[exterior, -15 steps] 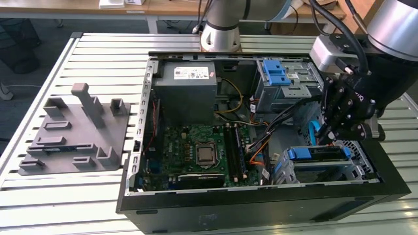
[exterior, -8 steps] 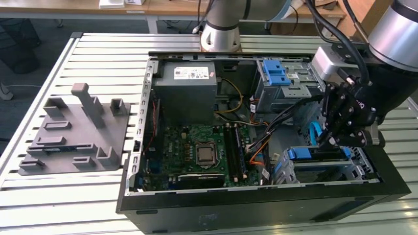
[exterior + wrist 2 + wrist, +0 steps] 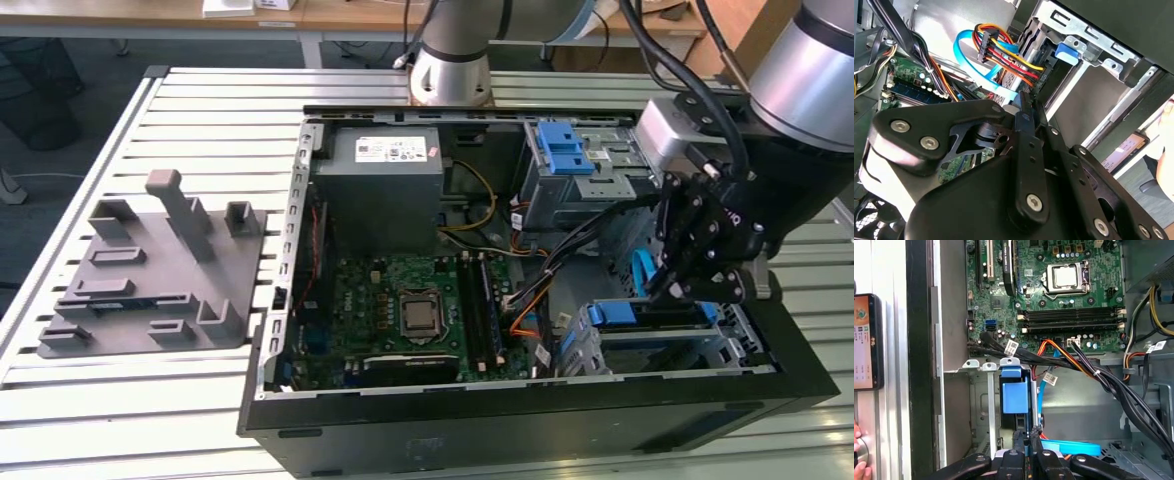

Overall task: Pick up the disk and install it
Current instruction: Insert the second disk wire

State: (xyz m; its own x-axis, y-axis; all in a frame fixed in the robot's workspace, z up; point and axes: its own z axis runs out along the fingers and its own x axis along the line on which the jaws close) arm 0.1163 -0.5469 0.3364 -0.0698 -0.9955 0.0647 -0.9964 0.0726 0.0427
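Observation:
The disk sits in the lower drive cage of the open computer case (image 3: pixel 280 300), at the exterior view's right. Its blue bracket (image 3: pixel 650 314) shows at the cage's top, and the first wrist view shows the same blue bracket (image 3: pixel 1014 394) between the cage's metal rails. The disk's silver body is hidden inside the cage. My gripper (image 3: pixel 678 290) is down at the bracket with its black fingers (image 3: pixel 1022 440) closed on it. In the second wrist view the gripper (image 3: pixel 1026 107) points toward the cage, close to a bundle of coloured cables (image 3: pixel 1004 55).
A grey fixture plate (image 3: pixel 147 280) with upright posts lies at the exterior view's left. Inside the case are a grey power-supply box (image 3: pixel 387 165), the green motherboard (image 3: pixel 400 310), an upper cage with blue tabs (image 3: pixel 567 150) and a blue flat cable (image 3: pixel 1069 446). A hand (image 3: pixel 858 460) and a phone (image 3: pixel 864 342) lie beside the case.

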